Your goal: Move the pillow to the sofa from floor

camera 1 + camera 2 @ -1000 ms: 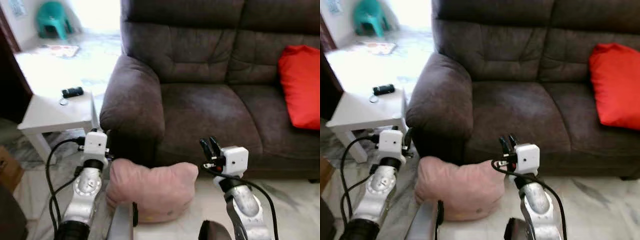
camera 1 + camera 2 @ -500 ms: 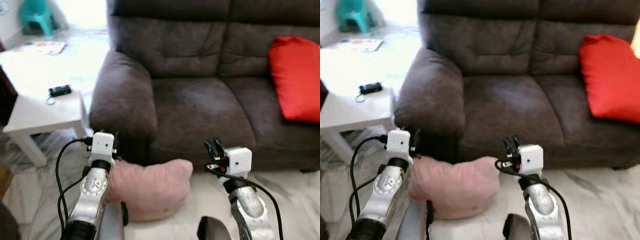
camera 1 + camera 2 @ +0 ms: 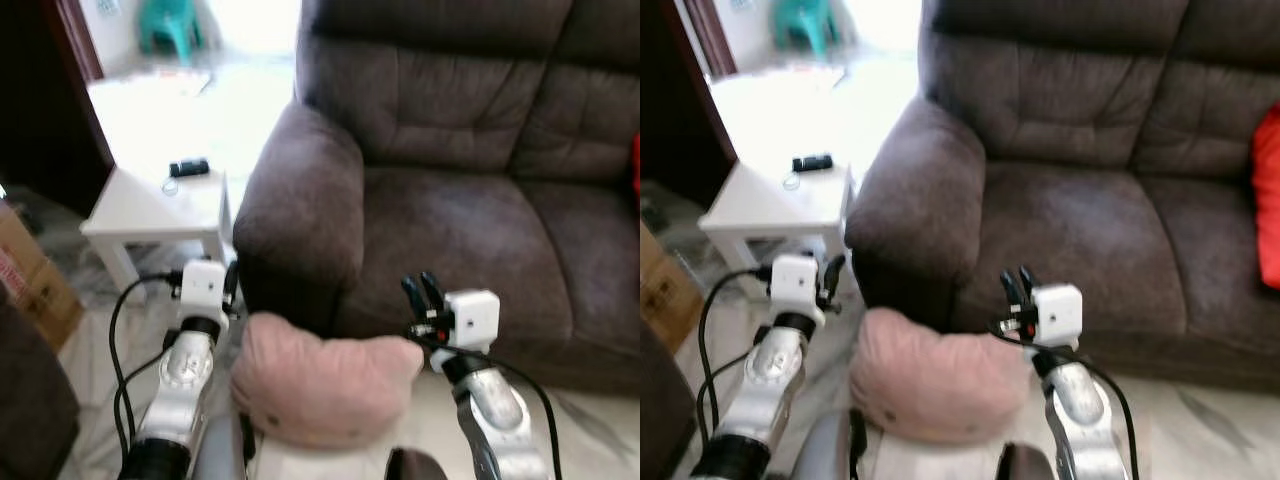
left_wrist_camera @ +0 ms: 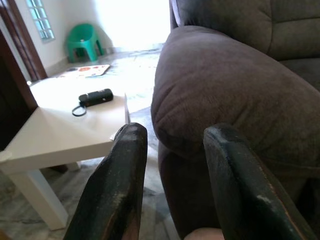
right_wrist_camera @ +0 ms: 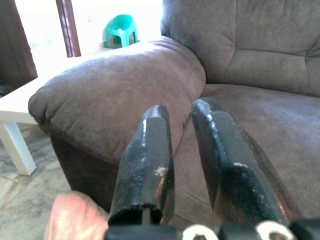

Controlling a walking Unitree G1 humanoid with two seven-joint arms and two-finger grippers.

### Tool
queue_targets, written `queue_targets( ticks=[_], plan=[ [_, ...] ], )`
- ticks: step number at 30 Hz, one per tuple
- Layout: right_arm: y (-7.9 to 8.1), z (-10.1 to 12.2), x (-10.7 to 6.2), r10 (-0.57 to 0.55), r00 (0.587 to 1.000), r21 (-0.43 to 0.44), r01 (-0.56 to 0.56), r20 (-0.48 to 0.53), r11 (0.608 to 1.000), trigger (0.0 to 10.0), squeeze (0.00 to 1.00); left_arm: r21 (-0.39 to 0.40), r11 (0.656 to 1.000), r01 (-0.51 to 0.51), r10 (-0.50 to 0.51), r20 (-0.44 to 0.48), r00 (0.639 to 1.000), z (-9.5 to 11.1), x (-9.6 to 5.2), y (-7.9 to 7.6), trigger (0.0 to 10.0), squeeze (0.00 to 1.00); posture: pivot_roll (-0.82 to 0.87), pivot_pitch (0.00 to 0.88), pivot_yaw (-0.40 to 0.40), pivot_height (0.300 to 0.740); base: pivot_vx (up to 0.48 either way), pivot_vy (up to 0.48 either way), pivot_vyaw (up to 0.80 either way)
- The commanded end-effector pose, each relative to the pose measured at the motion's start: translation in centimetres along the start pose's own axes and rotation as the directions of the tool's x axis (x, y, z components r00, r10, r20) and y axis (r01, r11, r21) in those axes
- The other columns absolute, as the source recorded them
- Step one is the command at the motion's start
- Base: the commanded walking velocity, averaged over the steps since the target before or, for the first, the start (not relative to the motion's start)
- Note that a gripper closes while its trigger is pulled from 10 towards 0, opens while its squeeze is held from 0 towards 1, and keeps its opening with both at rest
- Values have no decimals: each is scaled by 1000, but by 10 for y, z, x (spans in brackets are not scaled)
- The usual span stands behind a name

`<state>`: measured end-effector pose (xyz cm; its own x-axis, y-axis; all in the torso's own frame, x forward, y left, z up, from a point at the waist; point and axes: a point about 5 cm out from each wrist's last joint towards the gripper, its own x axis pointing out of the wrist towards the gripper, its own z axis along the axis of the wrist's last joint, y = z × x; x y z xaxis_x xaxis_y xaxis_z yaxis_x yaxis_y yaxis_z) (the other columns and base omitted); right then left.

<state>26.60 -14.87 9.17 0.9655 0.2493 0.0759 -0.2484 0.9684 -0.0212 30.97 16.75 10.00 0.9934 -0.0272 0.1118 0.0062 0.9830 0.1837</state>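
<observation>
The pink pillow (image 3: 325,385) lies on the floor (image 3: 1160,425), pressed up against the front of the brown sofa (image 3: 450,220) below its armrest (image 3: 300,200). It sits between the two grippers and is held by neither.

The left gripper (image 3: 229,287) is raised at the end of a bent silver arm, just to the left of the pillow's upper corner and in front of the armrest base. In the left wrist view its two black fingers (image 4: 115,185) stand apart with a clear gap, nothing between them; they point toward the armrest and the small table.

The right gripper (image 3: 422,293) is held up just beyond the pillow's right corner, in front of the seat cushion edge. In the right wrist view its fingers (image 5: 150,165) are parted by only a narrow gap, holding nothing, and a pink corner of the pillow shows below them.

To the left of the left gripper stands a low white table (image 3: 150,205) carrying a small black object (image 3: 188,167). A cardboard box (image 3: 30,275) is further left. Well beyond the table is a green plastic chair (image 4: 85,42). A red cushion (image 3: 1267,200) lies on the sofa seat, far right of the right gripper.
</observation>
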Motion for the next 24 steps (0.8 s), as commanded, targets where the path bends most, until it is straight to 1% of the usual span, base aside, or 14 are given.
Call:
queue_targets(
  ticks=[1, 4, 5, 10, 13, 14, 17, 19, 24],
  plan=[
    [-4, 0, 0, -11, 1000, -5, 11, -6, 1000, 10000, 0, -13, 1000, 12, -12, -8, 1000, -1, -1, -2, 10000, 0, 34, 0, -75, 565, 0, 0, 0],
    [-5, 0, 0, -13, 1000, -8, 13, -9, 1000, 10000, 0, -21, 1000, 16, -17, -11, 1000, -1, -1, -3, 10000, 0, 33, 0, -76, 565, 0, 0, 0],
    [-6, 0, 0, -16, 1000, -8, 16, -10, 1000, 10000, 0, -33, 999, 34, -35, -22, 999, -3, -1, -5, 10000, 0, 34, 0, -77, 565, 0, 0, 0],
    [-6, 0, 0, -21, 1000, -9, 21, -12, 1000, 10000, 0, -36, 998, 44, -46, -40, 998, -6, -2, -6, 10000, 0, 32, 0, -78, 565, 0, 0, 0],
    [-9, -1, -1, -45, 999, -11, 45, -15, 999, 10000, 0, -27, 999, 28, -29, -42, 999, -7, -3, -3, 10000, 0, 33, 0, -79, 565, 270, 0, 0],
    [-11, -1, -1, -64, 998, -20, 64, -12, 998, 10000, 0, -19, 1000, 17, -18, -27, 999, -5, -3, -1, 10000, 0, 35, 0, -79, 565, 270, 0, 0],
    [-14, 0, -1, -83, 997, -19, 83, -2, 996, 10000, 0, 35, 999, 37, -38, 5, 999, -1, -4, 0, 10000, 0, 36, 0, -79, 565, 271, 0, 0],
    [-15, 2, 0, -87, 996, -20, 87, 1, 996, 10000, 0, 22, 1000, 20, -20, 8, 1000, 0, -5, 2, 10000, 0, 36, 0, -79, 565, 294, 0, 0],
    [-15, 2, 1, -86, 996, -21, 87, 3, 996, 10000, 0, 22, 1000, 7, -8, 16, 1000, 1, -4, 4, 10000, 0, 40, 0, -82, 565, 339, 0, 0]
  ],
)
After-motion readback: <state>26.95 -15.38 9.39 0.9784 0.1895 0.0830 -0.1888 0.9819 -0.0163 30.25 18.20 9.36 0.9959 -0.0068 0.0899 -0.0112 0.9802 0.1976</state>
